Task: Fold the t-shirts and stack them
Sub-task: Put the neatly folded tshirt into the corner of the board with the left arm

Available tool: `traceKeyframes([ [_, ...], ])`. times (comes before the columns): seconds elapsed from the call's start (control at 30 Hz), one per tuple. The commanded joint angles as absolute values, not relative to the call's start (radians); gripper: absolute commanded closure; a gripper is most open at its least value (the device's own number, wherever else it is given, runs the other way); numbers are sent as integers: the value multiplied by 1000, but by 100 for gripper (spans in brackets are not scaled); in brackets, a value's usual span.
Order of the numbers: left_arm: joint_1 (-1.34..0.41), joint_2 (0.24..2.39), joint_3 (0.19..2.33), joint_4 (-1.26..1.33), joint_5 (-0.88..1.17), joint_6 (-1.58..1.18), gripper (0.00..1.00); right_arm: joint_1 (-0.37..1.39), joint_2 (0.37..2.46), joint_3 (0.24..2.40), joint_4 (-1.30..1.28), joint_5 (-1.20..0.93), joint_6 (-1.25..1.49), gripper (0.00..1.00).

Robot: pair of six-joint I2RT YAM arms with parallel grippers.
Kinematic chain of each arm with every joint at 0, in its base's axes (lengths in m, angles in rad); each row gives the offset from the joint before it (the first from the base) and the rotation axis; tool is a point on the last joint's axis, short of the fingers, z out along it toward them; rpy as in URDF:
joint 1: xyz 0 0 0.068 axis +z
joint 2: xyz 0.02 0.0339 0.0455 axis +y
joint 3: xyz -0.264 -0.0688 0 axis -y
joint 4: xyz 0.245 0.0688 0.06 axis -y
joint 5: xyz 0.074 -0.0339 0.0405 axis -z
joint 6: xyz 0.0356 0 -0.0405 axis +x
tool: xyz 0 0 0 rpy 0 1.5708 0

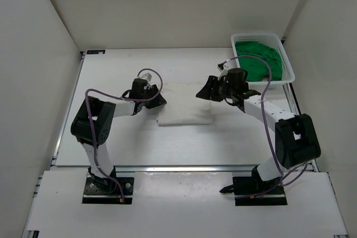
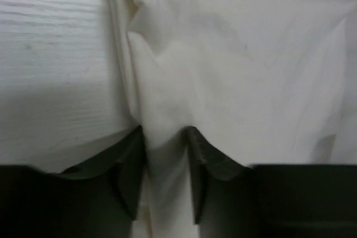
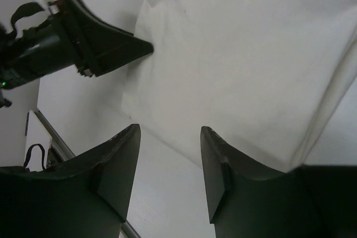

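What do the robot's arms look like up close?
The left arm and right arm match: chunky black joints, white links between them, and a greyish-purple cable looping along each. Each ends in two black, wedge-shaped jaws, and stands on a black plate.

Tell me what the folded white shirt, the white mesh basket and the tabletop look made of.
Folded white shirt: soft matte cloth, shown by its creases. White mesh basket: probably plastic, stiff lattice walls. Tabletop: matte white with faint grain lines, perhaps laminate.
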State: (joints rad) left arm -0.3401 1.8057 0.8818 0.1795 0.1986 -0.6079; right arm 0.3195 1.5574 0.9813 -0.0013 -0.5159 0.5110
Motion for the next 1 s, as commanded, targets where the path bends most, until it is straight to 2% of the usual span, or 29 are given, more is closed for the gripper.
traceKeyframes([
  [0.0,-380,1932,919,113,293,-589,60,318,1462,889,150,-543,549,54],
  [0.07,-402,1982,965,132,342,-609,77,302,1428,839,166,-555,554,54],
  [0.1,-411,1993,1000,129,351,-633,89,293,1411,822,164,-566,549,54],
  [0.17,-403,1996,1054,141,342,-660,100,275,1379,799,169,-571,545,54],
  [0.23,-358,1976,1089,109,334,-681,100,255,1371,775,167,-587,543,54],
  [0.33,-197,1885,1075,78,322,-683,100,244,1367,765,161,-586,523,54],
  [0.4,-19,1777,1036,45,298,-680,100,255,1385,762,178,-606,529,53],
  [0.53,289,1565,772,182,281,-825,99,301,1445,788,198,-632,535,54],
  [0.67,327,1506,680,227,198,-845,94,351,1466,782,210,-653,520,55],
  [0.83,351,1673,785,242,219,-917,95,411,1428,743,195,-631,505,56],
  [0.97,367,1845,886,270,161,-991,95,443,1408,704,187,-652,512,55],
])
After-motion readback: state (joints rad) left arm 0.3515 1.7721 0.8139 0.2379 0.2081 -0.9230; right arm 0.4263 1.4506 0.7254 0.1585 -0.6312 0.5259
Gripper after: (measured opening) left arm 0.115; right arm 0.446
